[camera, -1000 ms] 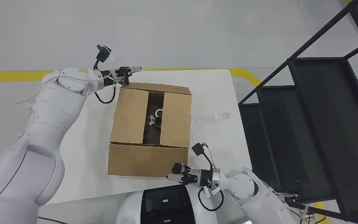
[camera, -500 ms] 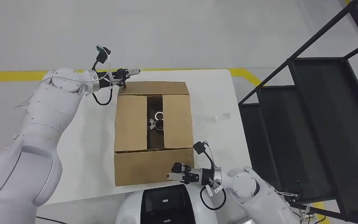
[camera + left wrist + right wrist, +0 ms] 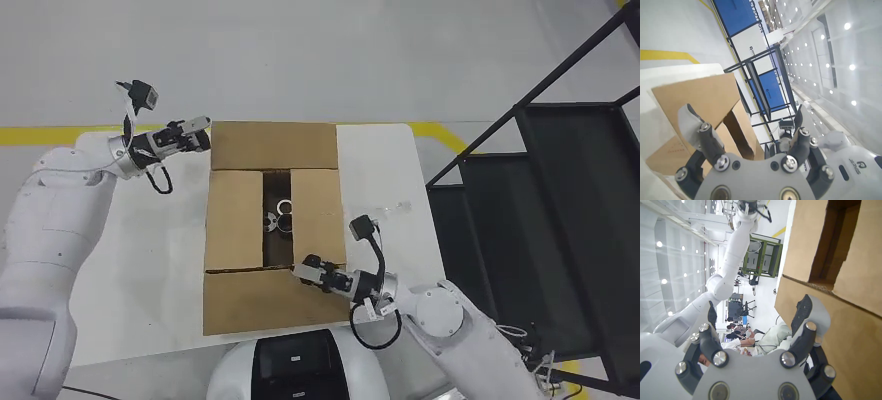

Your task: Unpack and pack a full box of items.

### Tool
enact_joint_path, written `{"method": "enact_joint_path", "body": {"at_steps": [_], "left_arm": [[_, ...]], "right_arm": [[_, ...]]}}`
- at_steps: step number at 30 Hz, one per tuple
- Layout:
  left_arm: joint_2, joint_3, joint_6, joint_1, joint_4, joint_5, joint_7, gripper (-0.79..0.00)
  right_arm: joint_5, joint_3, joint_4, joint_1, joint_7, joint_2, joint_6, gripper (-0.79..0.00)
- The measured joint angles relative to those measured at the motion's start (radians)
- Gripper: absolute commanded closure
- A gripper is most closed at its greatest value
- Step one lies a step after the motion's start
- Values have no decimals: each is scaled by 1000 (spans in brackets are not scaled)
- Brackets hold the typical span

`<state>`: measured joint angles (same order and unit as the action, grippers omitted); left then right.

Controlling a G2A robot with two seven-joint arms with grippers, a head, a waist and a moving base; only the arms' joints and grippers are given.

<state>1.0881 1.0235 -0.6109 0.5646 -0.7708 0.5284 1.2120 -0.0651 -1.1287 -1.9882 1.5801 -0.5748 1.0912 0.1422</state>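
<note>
A cardboard box (image 3: 235, 220) stands mid-table. Its far flap (image 3: 275, 145) and near flap (image 3: 250, 300) are folded outward, while the two side flaps lie nearly flat with a gap between them. Metal rings (image 3: 280, 215) show in that gap. My left gripper (image 3: 205, 125) is open beside the far flap's left corner, and in the left wrist view the gripper (image 3: 744, 121) has the flap (image 3: 702, 94) just behind one finger. My right gripper (image 3: 298, 270) is open at the near flap's upper right; the right wrist view shows this gripper (image 3: 757, 311) empty beside the box (image 3: 848, 332).
The white table (image 3: 160, 260) has free room left of the box. A small clear object (image 3: 390, 208) lies on the table right of the box. A black metal stair frame (image 3: 540, 200) stands past the table's right edge.
The box has turned square to the table and its far flap has swung outward. My left gripper drew back to the left. My right gripper rose from the near flap's outer edge to its upper right.
</note>
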Motion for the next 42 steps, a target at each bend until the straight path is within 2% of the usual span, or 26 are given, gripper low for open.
{"method": "enact_joint_path", "body": {"at_steps": [3, 6, 9, 13, 16, 32, 39, 42], "left_arm": [[-62, 98, 83, 145, -200, -24, 82, -785], [-106, 190, 138, 278, -371, -24, 136, -785], [-137, 278, 172, 395, -508, -6, 170, -785], [-159, 363, 183, 501, -606, 36, 180, -785], [-160, 365, 184, 503, -607, 39, 181, -785], [-160, 364, 183, 502, -606, 38, 181, -785], [-163, 373, 217, 513, -651, -15, 101, -785], [-165, 382, 221, 518, -657, -16, 89, -785]], "right_arm": [[65, 51, 17, -91, 53, 15, -98, -785], [109, 109, 58, -176, 97, 32, -183, -785], [140, 171, 111, -254, 140, 53, -253, -785], [146, 238, 179, -329, 187, 78, -299, -785], [138, 260, 203, -352, 211, 90, -306, -785], [138, 260, 204, -351, 211, 90, -307, -785], [113, 262, 212, -341, 209, 98, -363, -785], [120, 311, 241, -380, 180, 114, -383, -785]]}}
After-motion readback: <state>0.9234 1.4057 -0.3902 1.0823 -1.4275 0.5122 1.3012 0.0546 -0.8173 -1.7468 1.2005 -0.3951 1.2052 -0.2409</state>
